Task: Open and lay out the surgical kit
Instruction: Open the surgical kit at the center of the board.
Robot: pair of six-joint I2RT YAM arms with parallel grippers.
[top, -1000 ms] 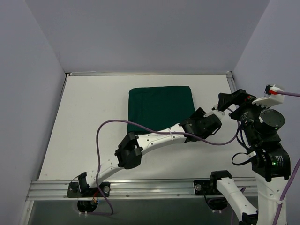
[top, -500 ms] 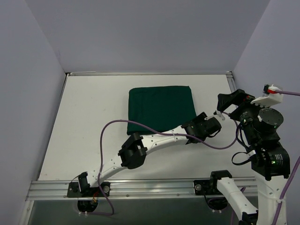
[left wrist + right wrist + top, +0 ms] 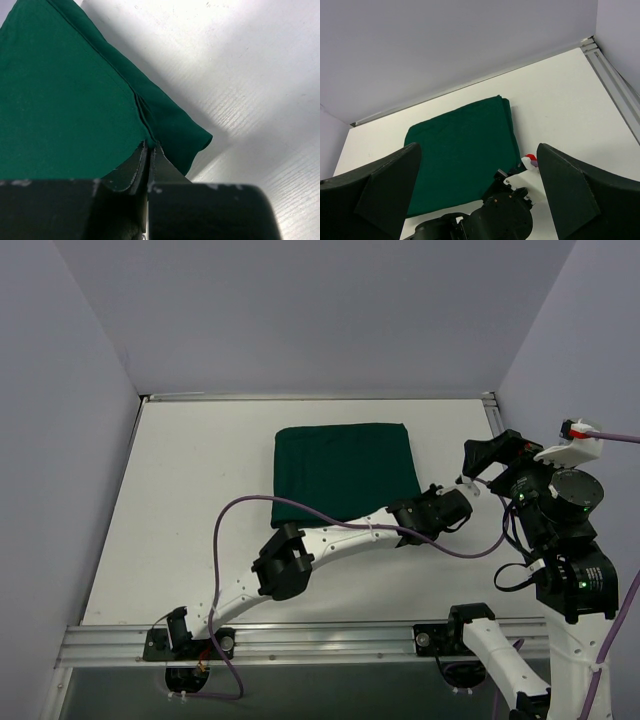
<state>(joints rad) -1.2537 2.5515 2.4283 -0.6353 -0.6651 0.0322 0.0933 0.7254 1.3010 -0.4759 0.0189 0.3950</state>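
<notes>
The surgical kit (image 3: 345, 468) is a dark green cloth wrap, folded shut into a flat rectangle at the back middle of the white table; whatever is inside is hidden. My left gripper (image 3: 414, 497) is at its near right corner. In the left wrist view the left gripper (image 3: 151, 147) is shut, with a fold edge of the green cloth (image 3: 65, 100) pinched between its tips. My right gripper (image 3: 472, 462) hangs above the table to the right of the wrap, open. In the right wrist view the right gripper (image 3: 477, 150) has wide-set fingers framing the wrap (image 3: 455, 145), touching nothing.
An aluminium rail (image 3: 300, 640) runs along the near table edge by the arm bases. Another rail (image 3: 615, 75) borders the right side. Grey walls close the table on three sides. A purple cable (image 3: 240, 505) loops over the left arm.
The left gripper has closed on the wrap's near right corner, and its wrist has settled slightly nearer and to the right. The right arm has stayed still.
</notes>
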